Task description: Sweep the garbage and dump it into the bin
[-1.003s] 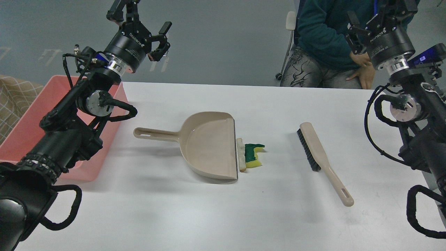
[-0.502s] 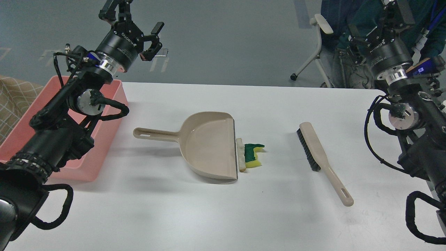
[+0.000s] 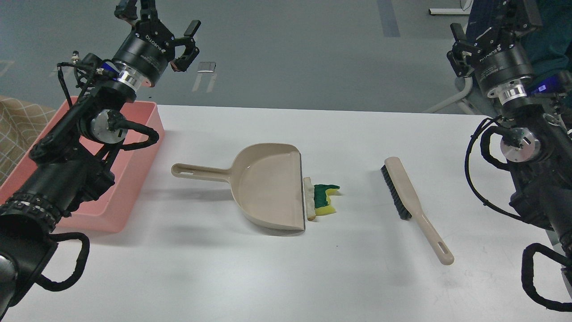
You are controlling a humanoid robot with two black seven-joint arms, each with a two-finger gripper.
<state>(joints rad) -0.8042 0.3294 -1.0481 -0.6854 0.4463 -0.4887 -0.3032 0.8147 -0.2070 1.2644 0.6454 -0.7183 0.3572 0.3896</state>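
The left gripper (image 3: 156,20) hangs spread above the pink bin (image 3: 134,179); the right gripper (image 3: 491,22) is spread too. The bread wedge (image 3: 309,198) and sponge piece (image 3: 326,199) lie touching at the dustpan (image 3: 268,183) lip, the brush (image 3: 411,201) well apart

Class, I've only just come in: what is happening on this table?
Nothing is being handled at this moment. Both arms are raised off the white table; the left gripper is open and empty, and the right gripper is too. The beige dustpan lies mid-table with the garbage at its lip. The brush lies untouched to the right, and the pink bin sits at the left.
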